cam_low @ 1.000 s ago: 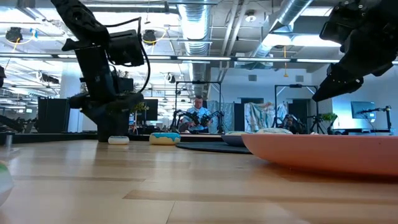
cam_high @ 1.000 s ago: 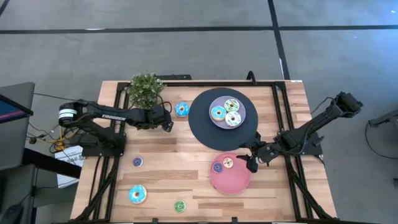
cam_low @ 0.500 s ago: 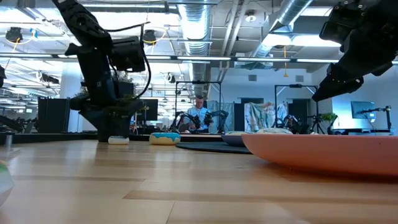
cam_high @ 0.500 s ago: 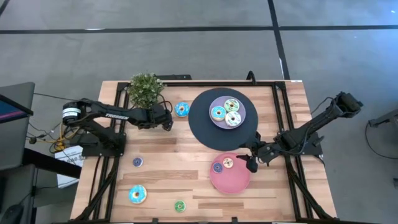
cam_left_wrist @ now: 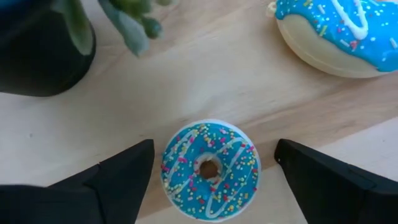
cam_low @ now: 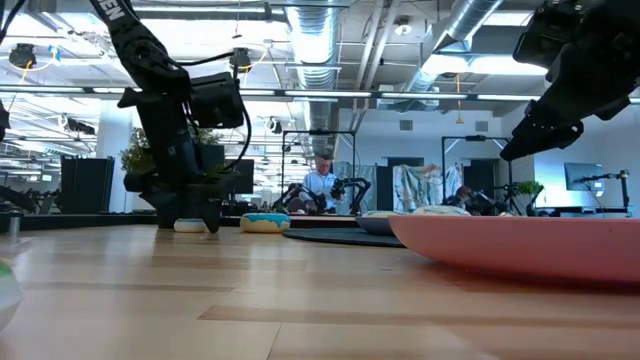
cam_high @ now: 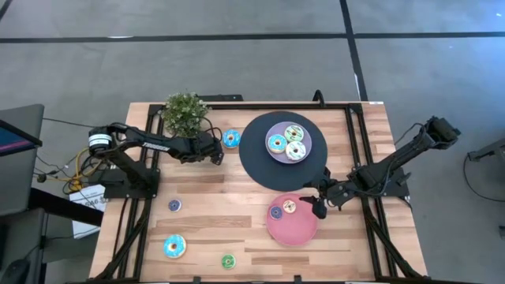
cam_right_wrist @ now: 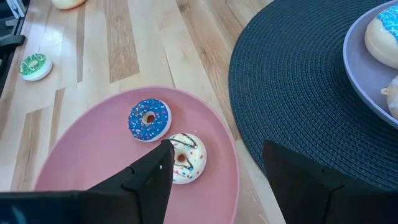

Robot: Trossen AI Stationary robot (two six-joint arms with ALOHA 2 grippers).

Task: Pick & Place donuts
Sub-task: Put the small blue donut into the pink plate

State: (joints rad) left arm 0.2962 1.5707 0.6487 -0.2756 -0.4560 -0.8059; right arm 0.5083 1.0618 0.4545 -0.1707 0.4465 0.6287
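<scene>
My left gripper [cam_high: 211, 152] [cam_left_wrist: 214, 149] is open and low over the table, just below the plant. Its fingers stand on either side of a small blue-iced donut [cam_left_wrist: 209, 169] that lies flat on the wood, with a gap on each side. A larger blue donut [cam_high: 230, 139] [cam_left_wrist: 339, 31] lies just beyond it. My right gripper [cam_high: 318, 207] [cam_right_wrist: 217, 149] is open and hovers over the right rim of the pink plate [cam_high: 292, 225]. That plate holds a small blue donut [cam_right_wrist: 148, 119] and a white one [cam_right_wrist: 183, 158]. The lavender plate [cam_high: 288, 142] carries three donuts.
The black disc [cam_high: 256, 150] lies under the lavender plate. A potted plant [cam_high: 185, 113] stands close beside my left gripper. Loose on the near left wood are a small purple donut [cam_high: 174, 205], a large blue one [cam_high: 174, 246] and a small green one [cam_high: 228, 261].
My left gripper has moved down toward the table and a little toward its right edge, coming around the small blue donut. My right arm has kept still.
</scene>
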